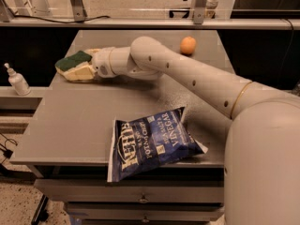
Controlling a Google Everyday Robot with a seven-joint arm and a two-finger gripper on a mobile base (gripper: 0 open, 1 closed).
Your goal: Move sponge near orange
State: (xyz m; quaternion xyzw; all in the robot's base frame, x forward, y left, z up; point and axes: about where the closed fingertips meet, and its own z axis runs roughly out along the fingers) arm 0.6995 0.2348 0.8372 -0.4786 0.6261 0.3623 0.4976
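The sponge [72, 60], dark green on top over pale yellow foam, lies at the far left of the grey table [75, 125]. My gripper [79, 69] reaches it from the right, its pale fingers [80, 73] alongside the sponge's foam. The orange [188, 45] sits at the back right of the table, well apart from the sponge and beyond my arm.
A blue chip bag [152, 142] lies at the table's front edge, partly overhanging it. A small white pump bottle [18, 81] stands on a lower ledge left of the table. A rail with metal posts runs behind the table.
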